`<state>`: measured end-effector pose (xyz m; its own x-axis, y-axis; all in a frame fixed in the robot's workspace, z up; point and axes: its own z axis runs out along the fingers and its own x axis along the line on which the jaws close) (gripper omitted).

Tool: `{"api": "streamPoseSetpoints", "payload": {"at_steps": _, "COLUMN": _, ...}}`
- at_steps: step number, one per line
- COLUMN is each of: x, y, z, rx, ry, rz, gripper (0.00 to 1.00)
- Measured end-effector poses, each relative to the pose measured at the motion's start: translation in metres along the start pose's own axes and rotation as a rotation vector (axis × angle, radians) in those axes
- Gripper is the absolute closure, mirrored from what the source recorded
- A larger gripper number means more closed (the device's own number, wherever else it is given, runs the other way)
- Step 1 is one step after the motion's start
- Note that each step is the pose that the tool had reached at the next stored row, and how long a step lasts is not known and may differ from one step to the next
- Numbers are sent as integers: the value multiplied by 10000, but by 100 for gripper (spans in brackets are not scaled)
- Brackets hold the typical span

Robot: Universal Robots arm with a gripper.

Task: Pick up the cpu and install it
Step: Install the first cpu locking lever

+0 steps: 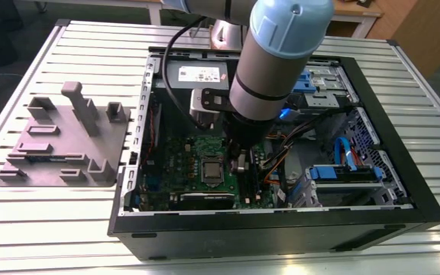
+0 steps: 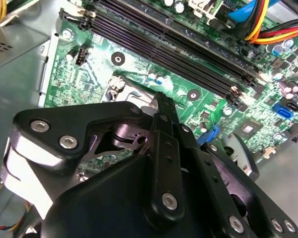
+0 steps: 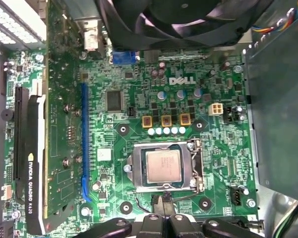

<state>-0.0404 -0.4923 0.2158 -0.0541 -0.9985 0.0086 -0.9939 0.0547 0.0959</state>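
Note:
The cpu (image 3: 162, 166), a small silver-grey square chip, lies flat in its socket on the green motherboard (image 3: 139, 99); the socket's metal frame (image 3: 198, 163) stands around it. In the exterior view the cpu (image 1: 212, 170) sits mid-board inside the open computer case (image 1: 281, 229). My gripper (image 3: 165, 199) hangs just above the board at the socket's edge, fingers together and holding nothing. In the second wrist view the gripper (image 2: 161, 99) points down at the socket area, and its black body hides most of the socket.
A black graphics card (image 3: 30, 163) stands along one side of the board, memory slots (image 2: 179, 49) along another. A large fan (image 3: 179, 15) and a grey metal box (image 3: 278, 99) flank the socket. Coloured cables (image 1: 281, 149) run nearby. A grey fixture plate (image 1: 59, 143) lies on the table at the exterior view's left.

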Motion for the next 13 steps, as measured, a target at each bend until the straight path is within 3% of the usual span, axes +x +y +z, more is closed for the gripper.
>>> {"api": "streamPoseSetpoints", "payload": {"at_steps": 6, "x": 41, "y": -2, "z": 5, "rx": 7, "ry": 16, "rz": -160, "gripper": 90}}
{"api": "streamPoseSetpoints", "payload": {"at_steps": 10, "x": 44, "y": -4, "z": 10, "rx": 100, "ry": 29, "rz": -346, "gripper": 90}}
{"api": "streamPoseSetpoints", "payload": {"at_steps": 13, "x": 47, "y": -5, "z": 23, "rx": 123, "ry": 32, "rz": -371, "gripper": 90}}
